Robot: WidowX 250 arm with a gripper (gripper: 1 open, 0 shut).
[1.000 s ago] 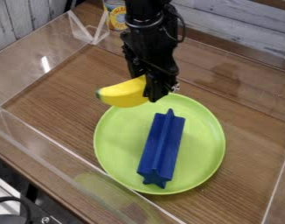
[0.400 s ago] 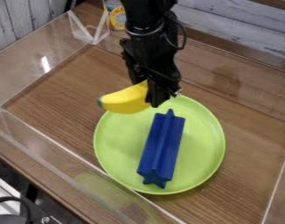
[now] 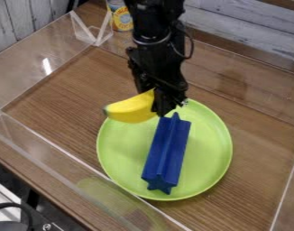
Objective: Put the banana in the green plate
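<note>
While clamped on the small curved yellow toy banana (image 3: pixel 132 109), black gripper (image 3: pixel 165 101) hovering over the round lime-green plastic plate (image 3: pixel 119 149); placing step; next, probably lower, then open, left of long blue ridged block (image 3: pixel 167 152).

We see one black arm (image 3: pixel 156 27) coming down from the top edge above the green plate (image 3: pixel 119 149). Its upper part is a thick, rounded column with a matte finish. Nearer the plate it becomes blockier, with boxy dark housings. Thin black cables loop along its side. The gripper (image 3: pixel 169 101) is all black, ending in narrow, straight fingers (image 3: pixel 176 97).
</note>
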